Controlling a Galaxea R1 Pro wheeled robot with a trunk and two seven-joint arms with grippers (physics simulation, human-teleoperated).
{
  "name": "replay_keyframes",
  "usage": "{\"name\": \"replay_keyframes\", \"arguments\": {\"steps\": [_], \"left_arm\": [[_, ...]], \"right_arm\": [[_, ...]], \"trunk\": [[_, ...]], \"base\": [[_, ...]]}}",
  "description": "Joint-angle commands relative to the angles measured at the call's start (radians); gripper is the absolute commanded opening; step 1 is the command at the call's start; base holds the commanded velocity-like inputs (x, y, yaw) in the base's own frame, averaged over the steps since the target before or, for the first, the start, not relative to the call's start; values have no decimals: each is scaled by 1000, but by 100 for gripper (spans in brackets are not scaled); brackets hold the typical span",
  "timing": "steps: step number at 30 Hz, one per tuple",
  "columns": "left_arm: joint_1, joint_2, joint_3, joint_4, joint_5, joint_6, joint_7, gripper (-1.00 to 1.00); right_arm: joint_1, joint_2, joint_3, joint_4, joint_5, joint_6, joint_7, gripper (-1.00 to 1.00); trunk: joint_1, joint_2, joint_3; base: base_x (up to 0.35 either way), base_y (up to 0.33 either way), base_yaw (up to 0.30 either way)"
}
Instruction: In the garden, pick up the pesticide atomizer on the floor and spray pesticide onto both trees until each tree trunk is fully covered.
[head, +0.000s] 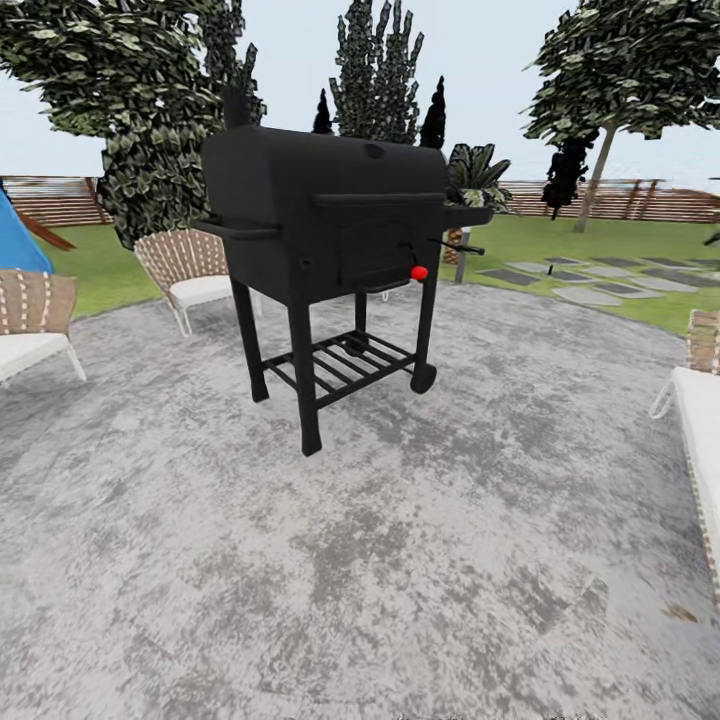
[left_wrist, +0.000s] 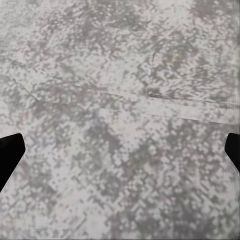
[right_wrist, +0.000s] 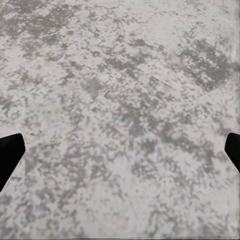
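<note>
Writing: none readable.
Grill (head: 330, 215): black, on grey paving (head: 400, 560).
Lawn (head: 560, 240): green, behind grill.
Left tool (left_wrist: 120, 152): spread, holding nothing.
Right tool (right_wrist: 120, 152): spread, holding nothing.

Evenly and brightly lit under a pale, hazy sky (head: 290, 60), with no clear light direction and almost no cast shadow beneath the black grill (head: 330, 240) on the grey paving (head: 400, 560). Soft and low-resolution throughout, with blocky foliage and no glare. Blotchy and pixelated in both wrist views, with dark fingertips (left_wrist: 10, 155) blurred at the edges.
</note>
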Motion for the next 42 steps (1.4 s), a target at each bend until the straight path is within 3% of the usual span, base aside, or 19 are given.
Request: {"name": "replay_keyframes", "arguments": {"steps": [1, 23, 42], "left_arm": [[0, 0, 0, 0, 0, 0, 0, 100], [0, -1, -1, 0, -2, 0, 0, 100], [0, -2, -7, 0, -5, 0, -2, 100]], "right_arm": [[0, 0, 0, 0, 0, 0, 0, 100], [0, -1, 0, 0, 0, 0, -1, 100], [0, 0, 0, 1, 0, 0, -1, 100]], "trunk": [[0, 0, 0], [0, 0, 0], [0, 0, 0]], "base": [[0, 0, -300], [55, 217, -300], [62, 18, -300]]}}
